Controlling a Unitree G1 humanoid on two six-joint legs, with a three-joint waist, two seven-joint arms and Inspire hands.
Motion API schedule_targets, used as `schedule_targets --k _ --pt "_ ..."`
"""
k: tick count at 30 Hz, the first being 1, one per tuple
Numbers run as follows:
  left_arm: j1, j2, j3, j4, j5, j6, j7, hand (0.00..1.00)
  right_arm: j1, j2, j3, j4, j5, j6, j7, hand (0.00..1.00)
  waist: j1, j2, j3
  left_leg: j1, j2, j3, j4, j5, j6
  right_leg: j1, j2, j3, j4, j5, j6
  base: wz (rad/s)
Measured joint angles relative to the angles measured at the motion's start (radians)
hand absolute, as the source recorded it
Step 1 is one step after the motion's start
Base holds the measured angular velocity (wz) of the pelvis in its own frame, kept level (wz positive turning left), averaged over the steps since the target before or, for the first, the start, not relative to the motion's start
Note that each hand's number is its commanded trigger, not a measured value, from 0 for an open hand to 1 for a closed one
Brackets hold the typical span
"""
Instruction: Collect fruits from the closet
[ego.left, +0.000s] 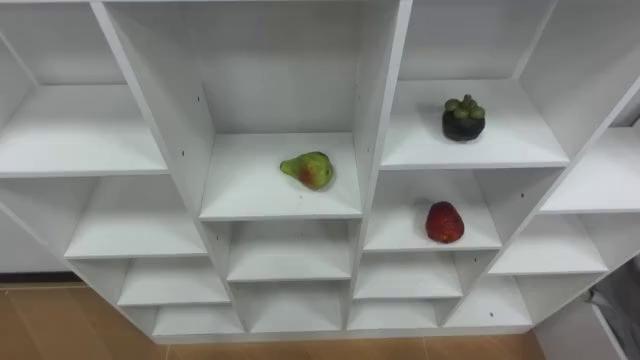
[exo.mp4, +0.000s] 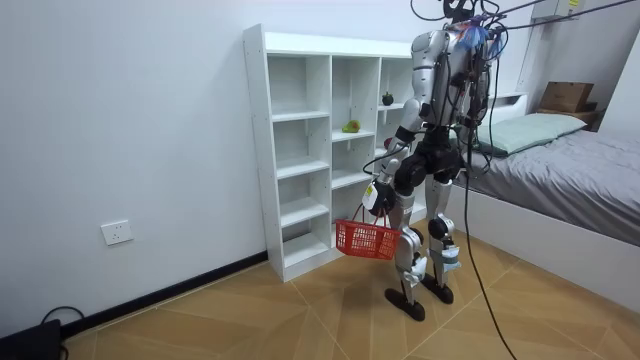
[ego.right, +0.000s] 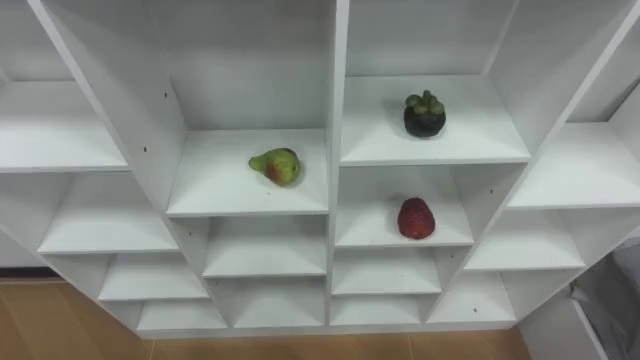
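Three fruits lie in the white closet (ego.left: 382, 120) in front of me. A green pear with a red blush (ego.left: 308, 170) rests on a middle shelf. A dark mangosteen (ego.left: 463, 119) sits one compartment to the right and higher. Below it lies a red fruit (ego.left: 444, 222). In the room view I stand facing the closet (exo.mp4: 300, 150), with the pear (exo.mp4: 351, 126) and mangosteen (exo.mp4: 387, 98) at about chest height. My left hand (exo.mp4: 378, 195) hangs at hip height, shut on the handle of a red basket (exo.mp4: 365, 238).
The other compartments of the closet hold nothing. Wooden floor (ego.left: 60, 330) runs under its base. A bed (exo.mp4: 560, 170) stands behind me on the room view's right, and its grey edge (ego.left: 618, 300) shows at lower right in the eye view.
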Motion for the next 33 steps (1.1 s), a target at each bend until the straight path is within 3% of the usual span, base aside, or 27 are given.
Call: schedule_targets --k 14,18,25,33 --pt "-0.005 0.002 0.000 -0.001 -0.009 -0.013 0.001 1.00 -0.013 -0.004 0.000 -0.001 -0.038 -0.001 -0.017 0.00 0.000 0.001 0.0002 -0.001 -0.001 0.000 0.000 -0.001 -0.001 -0.005 0.000 0.002 -0.004 0.000 0.000 0.00" --pt "-0.007 0.002 0.002 -0.001 -0.009 -0.039 0.003 1.00 -0.014 -0.004 -0.002 -0.002 -0.057 -0.005 -0.024 0.00 0.000 0.001 0.0000 -0.001 -0.001 0.000 0.001 -0.001 -0.001 -0.005 0.000 0.002 -0.004 0.000 0.000 0.00" --pt "-0.013 0.002 0.002 -0.001 -0.010 -0.075 0.006 1.00 -0.015 -0.004 -0.003 -0.001 -0.129 -0.043 -0.054 0.00 0.001 0.000 -0.0004 0.000 0.000 0.006 0.006 -0.001 -0.001 -0.005 0.000 0.002 -0.003 0.000 0.000 0.00" --pt "-0.012 0.002 0.001 -0.002 -0.016 -0.096 0.031 1.00 -0.013 0.000 -0.002 -0.051 -0.218 -0.059 -0.101 0.00 -0.003 0.000 -0.0022 -0.001 0.002 0.011 0.005 -0.001 -0.001 -0.005 0.001 0.005 -0.001 0.000 0.000 0.00"
